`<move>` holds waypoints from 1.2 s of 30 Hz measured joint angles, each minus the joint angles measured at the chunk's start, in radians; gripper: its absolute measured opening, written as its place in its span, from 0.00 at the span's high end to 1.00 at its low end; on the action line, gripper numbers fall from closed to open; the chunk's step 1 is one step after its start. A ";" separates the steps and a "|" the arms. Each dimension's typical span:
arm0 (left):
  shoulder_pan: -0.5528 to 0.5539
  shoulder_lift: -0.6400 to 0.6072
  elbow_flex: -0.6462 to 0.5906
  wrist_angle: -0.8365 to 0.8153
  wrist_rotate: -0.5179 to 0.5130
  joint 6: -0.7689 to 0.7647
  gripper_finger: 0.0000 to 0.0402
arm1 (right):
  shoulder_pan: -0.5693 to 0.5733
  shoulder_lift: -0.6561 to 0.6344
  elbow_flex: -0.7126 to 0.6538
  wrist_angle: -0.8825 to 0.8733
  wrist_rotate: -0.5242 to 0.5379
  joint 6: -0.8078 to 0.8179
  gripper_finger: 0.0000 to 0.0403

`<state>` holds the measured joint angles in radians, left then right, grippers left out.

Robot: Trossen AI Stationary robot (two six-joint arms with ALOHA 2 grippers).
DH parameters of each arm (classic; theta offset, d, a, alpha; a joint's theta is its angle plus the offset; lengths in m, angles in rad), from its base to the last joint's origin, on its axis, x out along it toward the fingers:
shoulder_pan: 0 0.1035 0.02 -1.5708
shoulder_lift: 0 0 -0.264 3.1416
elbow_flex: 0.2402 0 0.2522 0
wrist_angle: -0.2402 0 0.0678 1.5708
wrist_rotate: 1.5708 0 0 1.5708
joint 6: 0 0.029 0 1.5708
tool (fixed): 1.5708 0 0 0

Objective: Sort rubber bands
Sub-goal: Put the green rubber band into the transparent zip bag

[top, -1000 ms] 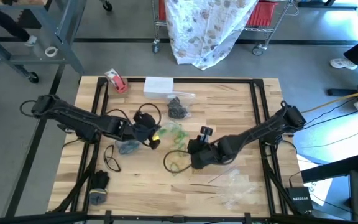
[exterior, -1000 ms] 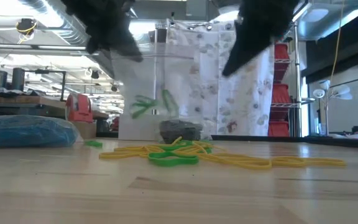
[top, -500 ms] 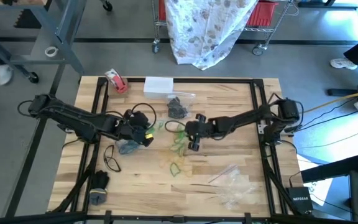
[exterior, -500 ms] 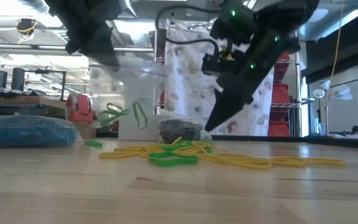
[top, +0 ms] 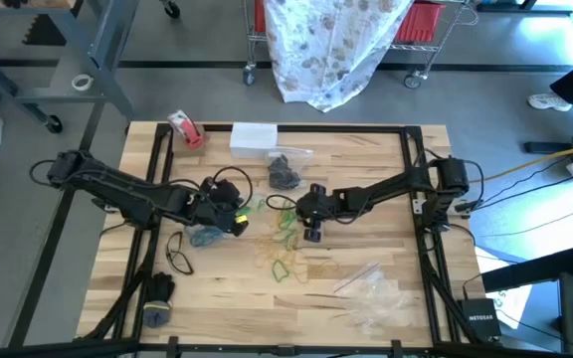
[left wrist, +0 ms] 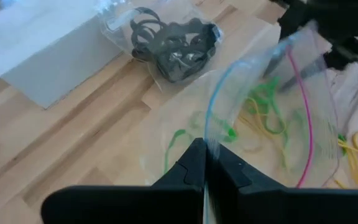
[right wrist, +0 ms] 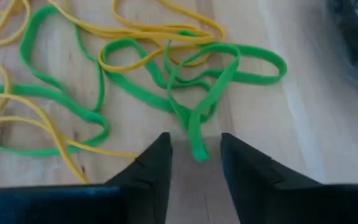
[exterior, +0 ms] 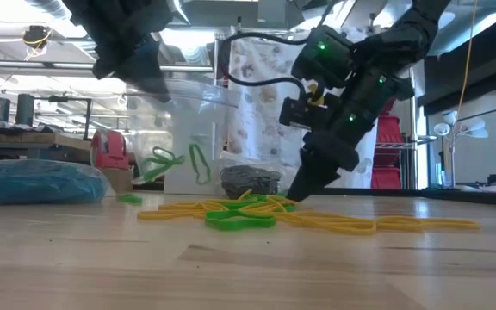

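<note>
A loose pile of green and yellow rubber bands [top: 286,244] [exterior: 248,211] lies flat at mid-table. My right gripper [top: 311,235] [exterior: 296,193] points down at its far side, open. One end of a green band [right wrist: 197,151] lies between the fingertips; I cannot tell whether they touch it. My left gripper [top: 237,216] is shut on a clear zip bag [left wrist: 260,112] [exterior: 192,129], which holds a few green bands [exterior: 179,159] above the table. My left gripper pinches the clear bag's open edge, by the blue zip line [left wrist: 211,140], between its two shut fingers. The fingers slant down toward the table's right. The bag is lifted clear and hangs open beyond the fingers, with green bands low inside it.
A clear bag of black bands [top: 285,171] and a white box [top: 254,135] lie at the far middle, with a red tape roll [top: 185,129] far left. A bag of blue bands [top: 205,236] lies under the left arm. Empty clear bags [top: 371,298] lie near right.
My right gripper has swung from the near side of the pile toward the table's far edge. It has come down steeply from high above, until its tips are at the pile's far side. My left gripper has tipped a little, keeping its hold on the bag.
</note>
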<state>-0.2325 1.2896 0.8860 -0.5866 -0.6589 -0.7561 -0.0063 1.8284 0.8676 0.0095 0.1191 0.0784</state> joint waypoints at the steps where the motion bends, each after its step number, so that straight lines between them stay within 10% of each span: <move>1: -0.002 0.000 0.000 0.001 0.006 -0.011 1.00 | 0.000 0.001 0.000 -0.001 0.010 0.001 0.73; 7: -0.032 0.000 0.000 0.003 0.009 -0.066 1.00 | 0.016 -0.035 -0.003 -0.031 0.048 -0.033 0.97; 20: -0.076 0.029 0.000 0.132 0.010 -0.081 1.00 | 0.255 -0.328 0.145 -0.206 0.140 0.002 0.98; 36: -0.091 0.135 0.000 0.368 0.020 -0.085 1.00 | 0.326 -0.230 0.248 -0.022 0.241 -0.212 0.98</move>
<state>-0.3237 1.4250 0.8856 -0.2189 -0.6388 -0.8409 0.3195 1.5987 1.1154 -0.0129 0.3596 -0.1336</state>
